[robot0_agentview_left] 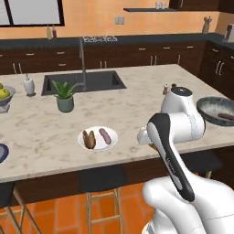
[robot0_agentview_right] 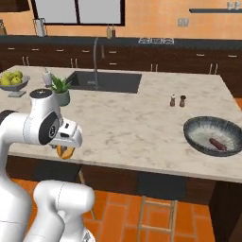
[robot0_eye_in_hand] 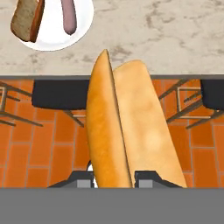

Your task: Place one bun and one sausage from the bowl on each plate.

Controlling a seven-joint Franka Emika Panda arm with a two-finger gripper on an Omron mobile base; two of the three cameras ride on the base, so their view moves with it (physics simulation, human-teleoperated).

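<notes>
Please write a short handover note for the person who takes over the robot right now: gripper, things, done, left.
Gripper: shut on a bun, over the floor just off the counter edge.
White plate: already has a bun and a sausage.
Bowl: one sausage is in it.
Blue plate: at the left edge of the left base view, nothing seen on it.
Left: put the held bun and the bowl's sausage on the blue plate.

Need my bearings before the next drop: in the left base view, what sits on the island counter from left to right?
Pale bowl of yellow-green apples → white soap bottle → green potted plant → white round plate with bun and sausage → small salt and pepper shakers → dark speckled bowl.
</notes>
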